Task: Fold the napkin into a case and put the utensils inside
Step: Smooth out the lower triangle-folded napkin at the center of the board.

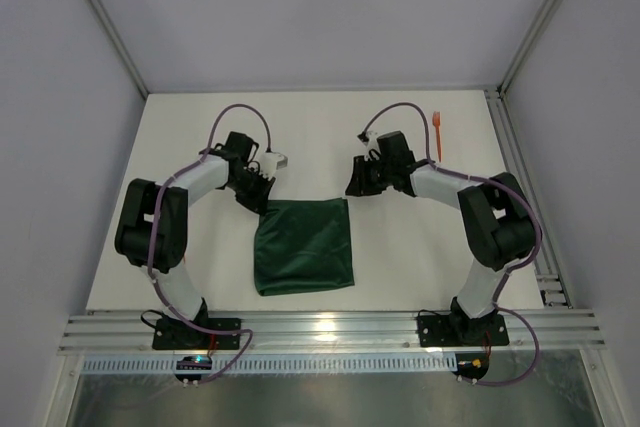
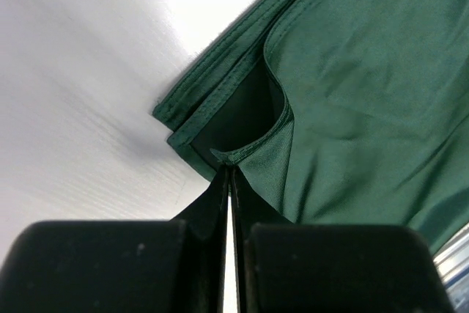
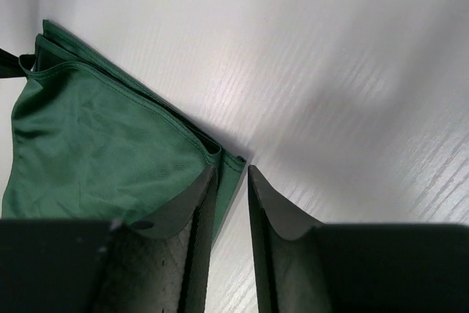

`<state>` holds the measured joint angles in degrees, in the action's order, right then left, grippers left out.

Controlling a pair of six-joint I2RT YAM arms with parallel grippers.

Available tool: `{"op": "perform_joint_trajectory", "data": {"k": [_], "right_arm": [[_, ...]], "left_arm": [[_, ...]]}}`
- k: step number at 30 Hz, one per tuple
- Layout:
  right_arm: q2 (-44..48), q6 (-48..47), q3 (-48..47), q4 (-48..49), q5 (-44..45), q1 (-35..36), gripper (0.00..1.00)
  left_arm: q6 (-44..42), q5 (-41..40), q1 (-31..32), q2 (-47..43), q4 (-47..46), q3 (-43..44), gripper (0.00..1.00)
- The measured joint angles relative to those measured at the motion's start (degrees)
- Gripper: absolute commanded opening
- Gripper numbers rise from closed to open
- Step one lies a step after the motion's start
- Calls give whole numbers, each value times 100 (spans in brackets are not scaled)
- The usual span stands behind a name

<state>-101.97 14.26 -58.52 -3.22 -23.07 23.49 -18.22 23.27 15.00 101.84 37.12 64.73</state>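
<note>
Where the napkin lies: a dark green napkin (image 1: 303, 245), folded into a rough square of several layers, is flat on the white table (image 1: 300, 137) between the two arms, nearer their bases than the far edge
Left gripper: the left gripper (image 2: 229, 175) sits at the napkin's far left corner, its two black fingers pressed together and pinching the hemmed corner of the top layer
Top layer: at that corner it is raised off the layers beneath, so a dark pocket-like gap shows between them
Right gripper: the right gripper (image 3: 231, 175) is at the far right corner, fingers spread with bare table showing between them; one finger overlaps the cloth's edge in the wrist view, the other is on the table side, and nothing is clamped
Utensil: one thin orange utensil (image 1: 438, 135) lies towards the far right of the table, well apart from the napkin and just beyond the right arm; its end is too small to make out
</note>
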Motion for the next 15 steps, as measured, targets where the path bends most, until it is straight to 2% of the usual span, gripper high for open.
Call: {"op": "perform_joint_trajectory", "data": {"k": [2, 9, 15], "right_arm": [[-2, 46, 7, -57, 26, 2, 26], [-199, 125, 15, -129, -59, 2, 26], [-457, 262, 9, -39, -273, 0, 25]], "left_arm": [[2, -131, 13, 0, -42, 2, 0], [28, -538, 15, 96, -103, 13, 11], [63, -776, 15, 133, -166, 17, 13]]}}
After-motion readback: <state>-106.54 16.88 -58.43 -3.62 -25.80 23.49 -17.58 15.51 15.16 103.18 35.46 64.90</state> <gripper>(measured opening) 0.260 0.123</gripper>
